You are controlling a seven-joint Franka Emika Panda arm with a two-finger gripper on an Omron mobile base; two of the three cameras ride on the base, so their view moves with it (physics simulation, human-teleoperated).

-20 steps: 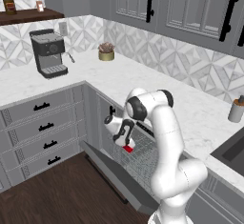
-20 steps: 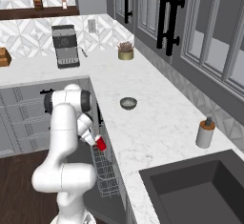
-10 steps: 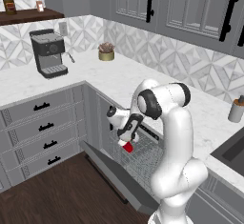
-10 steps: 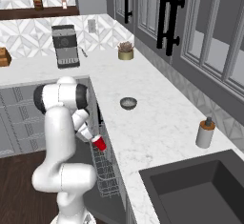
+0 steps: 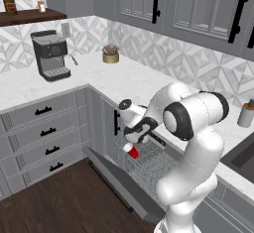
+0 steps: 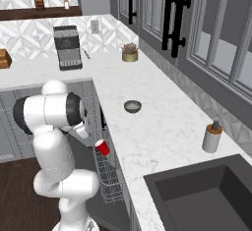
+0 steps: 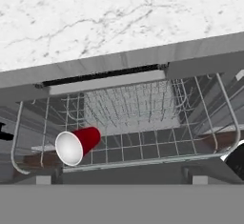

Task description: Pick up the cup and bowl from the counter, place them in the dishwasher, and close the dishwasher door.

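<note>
Right base view: your gripper (image 6: 93, 137) hangs wide open; bowl (image 6: 132, 106) beyond the dishwasher (image 6: 109, 176) looks light, stiff, slippery, so pinch its rim.

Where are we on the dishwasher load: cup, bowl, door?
Done: the cup lies on its side in the dishwasher rack, apart from the open hand above it. In hand: nothing. Left: the bowl sits on the counter, not yet picked up, and the dishwasher door hangs open, so closing it comes last.
</note>
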